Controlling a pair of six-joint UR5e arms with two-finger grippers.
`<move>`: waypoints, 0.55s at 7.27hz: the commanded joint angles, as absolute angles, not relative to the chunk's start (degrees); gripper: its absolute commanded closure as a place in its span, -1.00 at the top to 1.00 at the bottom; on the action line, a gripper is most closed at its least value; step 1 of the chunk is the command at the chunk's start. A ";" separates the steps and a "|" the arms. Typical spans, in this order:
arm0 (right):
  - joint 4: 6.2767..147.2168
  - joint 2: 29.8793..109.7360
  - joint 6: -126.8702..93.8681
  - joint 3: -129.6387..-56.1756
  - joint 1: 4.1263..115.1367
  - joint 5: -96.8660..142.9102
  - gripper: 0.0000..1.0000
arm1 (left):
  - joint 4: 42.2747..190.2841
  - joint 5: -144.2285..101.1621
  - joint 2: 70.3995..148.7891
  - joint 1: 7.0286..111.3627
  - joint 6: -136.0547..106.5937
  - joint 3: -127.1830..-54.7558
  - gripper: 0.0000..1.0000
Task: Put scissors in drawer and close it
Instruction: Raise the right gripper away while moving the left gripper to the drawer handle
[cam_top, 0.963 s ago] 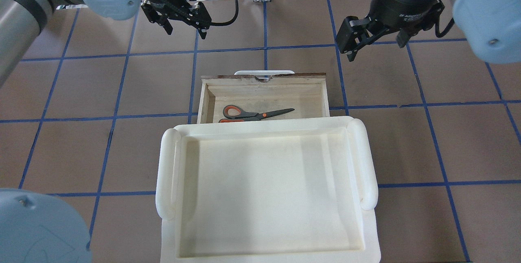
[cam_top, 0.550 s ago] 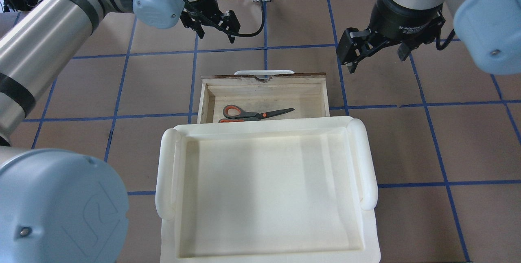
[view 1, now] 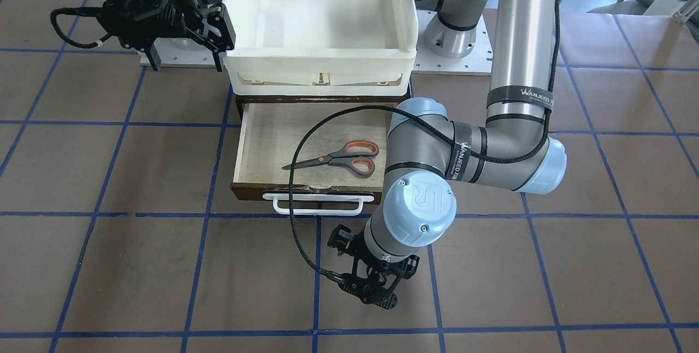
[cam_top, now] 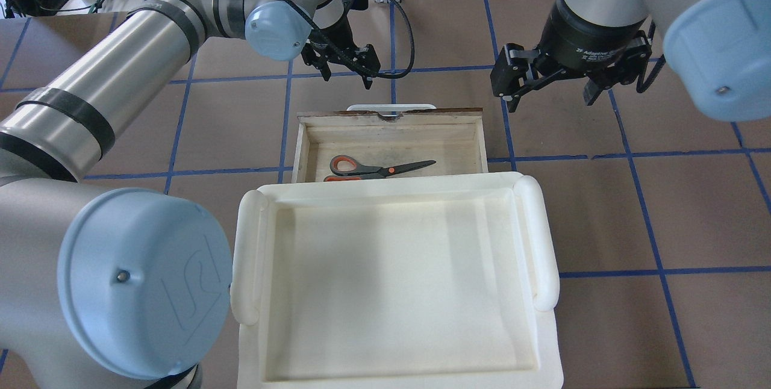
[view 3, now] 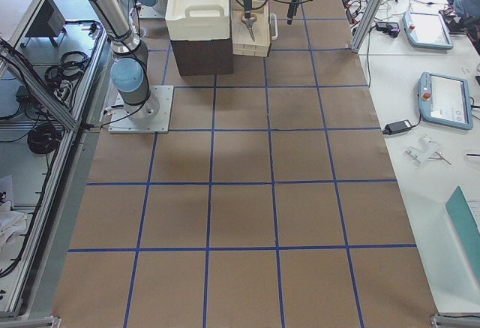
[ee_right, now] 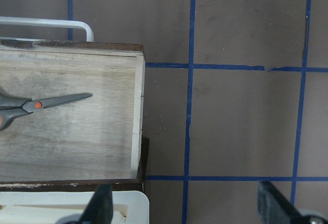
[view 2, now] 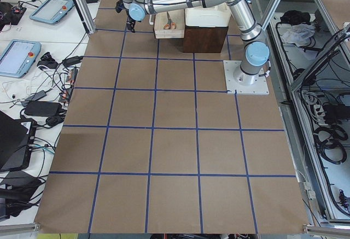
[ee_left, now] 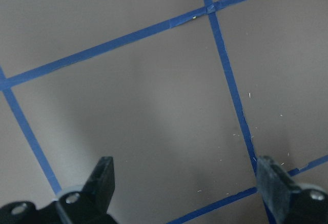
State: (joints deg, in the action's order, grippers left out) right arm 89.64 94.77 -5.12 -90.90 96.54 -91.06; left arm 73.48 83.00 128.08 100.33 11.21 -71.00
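The scissors (cam_top: 373, 168) lie flat inside the open drawer (cam_top: 391, 130), handles to the left; they also show in the front view (view 1: 338, 159) and the right wrist view (ee_right: 36, 106). The drawer's white bar handle (cam_top: 391, 106) faces away from the robot. My left gripper (cam_top: 347, 80) is open and empty, just beyond the handle and a little left of its middle; the left wrist view (ee_left: 187, 183) shows only bare table between its fingers. My right gripper (cam_top: 545, 97) is open and empty, above the table by the drawer's far right corner (ee_right: 141, 49).
A large cream plastic tray (cam_top: 385, 187) sits on top of the dark cabinet, over the drawer's inner end. The left arm's wrist joints hang over the drawer's side in the front view. Blue tape lines (ee_left: 225, 70) cross the brown table.
My left arm has swung right and toward the drawer, bringing its open gripper close to the handle. My right gripper has shifted slightly toward the drawer's corner. Scissors and drawer have not moved.
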 commanded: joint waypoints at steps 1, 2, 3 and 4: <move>90.26 94.57 -5.63 -90.97 96.59 -88.77 1.00 | 77.07 82.97 128.50 100.81 11.69 -70.93 1.00; 90.35 94.57 -5.71 -91.05 96.59 -88.77 1.00 | 79.52 82.71 128.32 100.90 11.60 -70.93 1.00; 90.35 94.57 -5.63 -91.05 96.59 -88.68 1.00 | 81.98 82.62 127.97 100.90 11.60 -70.93 1.00; 90.35 94.57 -5.54 -91.05 96.59 -88.94 1.00 | 84.96 82.53 127.10 100.90 11.51 -70.93 1.00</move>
State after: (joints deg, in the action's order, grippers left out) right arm 90.33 94.57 -5.63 -91.04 96.59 -88.80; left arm 81.66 82.65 127.86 100.86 11.59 -70.93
